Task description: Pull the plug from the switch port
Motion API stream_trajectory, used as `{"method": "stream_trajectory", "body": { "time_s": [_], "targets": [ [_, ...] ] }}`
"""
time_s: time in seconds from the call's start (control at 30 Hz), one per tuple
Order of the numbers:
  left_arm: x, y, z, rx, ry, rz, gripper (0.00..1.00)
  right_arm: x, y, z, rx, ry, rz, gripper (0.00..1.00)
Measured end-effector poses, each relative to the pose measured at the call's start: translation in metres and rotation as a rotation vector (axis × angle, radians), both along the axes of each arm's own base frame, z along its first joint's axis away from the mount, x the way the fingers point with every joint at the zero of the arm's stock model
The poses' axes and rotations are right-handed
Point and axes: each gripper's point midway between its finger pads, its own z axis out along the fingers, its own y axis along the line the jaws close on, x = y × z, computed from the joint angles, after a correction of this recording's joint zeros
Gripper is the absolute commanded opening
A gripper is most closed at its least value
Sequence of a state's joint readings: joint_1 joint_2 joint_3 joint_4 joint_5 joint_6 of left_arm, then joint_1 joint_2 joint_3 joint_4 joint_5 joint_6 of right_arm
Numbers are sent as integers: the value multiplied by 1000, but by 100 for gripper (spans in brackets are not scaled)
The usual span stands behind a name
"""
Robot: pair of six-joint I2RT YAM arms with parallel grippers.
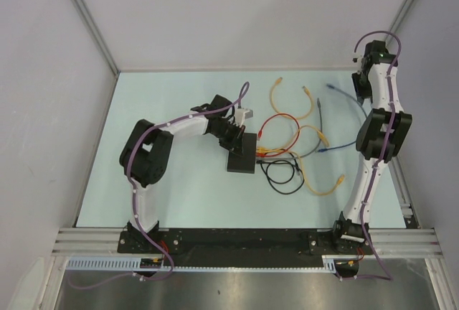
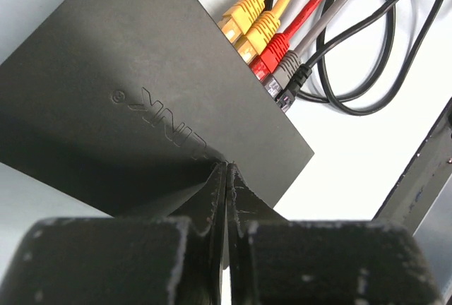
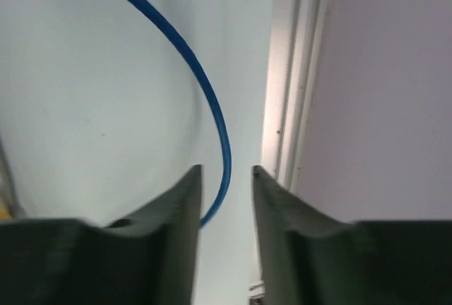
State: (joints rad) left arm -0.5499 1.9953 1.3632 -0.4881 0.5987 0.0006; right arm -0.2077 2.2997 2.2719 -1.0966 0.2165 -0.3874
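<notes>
Pale blue-green worktop (image 1: 143, 195) is closed in by grey walls on three sides. Close to its middle lies the switch (image 1: 242, 159), a flat black box with embossed letters on its top in the left wrist view. Along its right edge five plugs sit side by side in the ports: two yellow plugs (image 2: 248, 28), a red plug (image 2: 274, 52), a grey plug (image 2: 285, 73) and a black plug (image 2: 298, 80), all fully seated. Their cables run away to the right, and the black cable (image 1: 281, 179) makes a loop just beside the switch.

The left tool (image 2: 226, 172) stands over the switch with its two fingers pressed together and nothing between them. The tips seem to touch the top of the box near its middle.

Further right, a loose yellow cable (image 1: 272, 96) lies on the worktop. The right tool (image 3: 226, 171) is well apart from the switch, at the far right near the metal rail (image 3: 289, 107). Its fingers stand spread with a clear gap and hold nothing, and a blue cable (image 3: 212, 114) lies on the worktop beneath them.
</notes>
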Motion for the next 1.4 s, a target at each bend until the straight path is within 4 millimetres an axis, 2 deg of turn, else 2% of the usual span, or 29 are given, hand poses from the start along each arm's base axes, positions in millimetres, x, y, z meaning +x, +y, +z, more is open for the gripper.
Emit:
{"method": "stream_trajectory", "body": {
  "time_s": [0.2, 0.27, 0.37, 0.43, 0.47, 0.6, 0.63, 0.7, 0.77, 0.9, 1.0, 1.17, 1.4],
  "targets": [
    [0, 0, 0, 4, -6, -1, 4, 1, 30, -2, 105, -13, 53, 57],
    [0, 0, 0, 6, -10, -3, 4, -6, 51, -2, 183, -19, 99, 57],
    [1, 1, 0, 9, -15, -3, 4, -29, 88, 8, 292, -39, 191, 57],
    [1, 1, 0, 11, -18, -3, 3, -53, 134, 25, 380, -71, 316, 60],
    [1, 1, 0, 13, -19, -3, 3, -60, 148, 31, 403, -83, 354, 62],
    [1, 2, 1, 18, -30, -14, 4, -102, 262, 61, 558, -140, 661, 66],
    [0, 3, 1, 22, -28, -15, 4, -115, 290, 63, 601, -131, 737, 66],
    [-2, 6, 2, 30, -22, -18, 7, -134, 330, 56, 670, -88, 834, 67],
    [-4, 9, 2, 34, -6, -17, 11, -146, 355, 37, 731, -22, 862, 67],
    [-2, 18, 4, 36, 8, -3, 38, -144, 367, -6, 802, 82, 797, 67],
    [5, 28, 8, 35, 6, 29, 46, -141, 372, -33, 850, 142, 765, 66],
    [15, 42, 10, 48, -3, 73, 50, -144, 383, -54, 923, 200, 765, 63],
    [15, 43, 9, 62, -3, 77, 49, -138, 396, -74, 982, 221, 772, 57]
  ]
}}
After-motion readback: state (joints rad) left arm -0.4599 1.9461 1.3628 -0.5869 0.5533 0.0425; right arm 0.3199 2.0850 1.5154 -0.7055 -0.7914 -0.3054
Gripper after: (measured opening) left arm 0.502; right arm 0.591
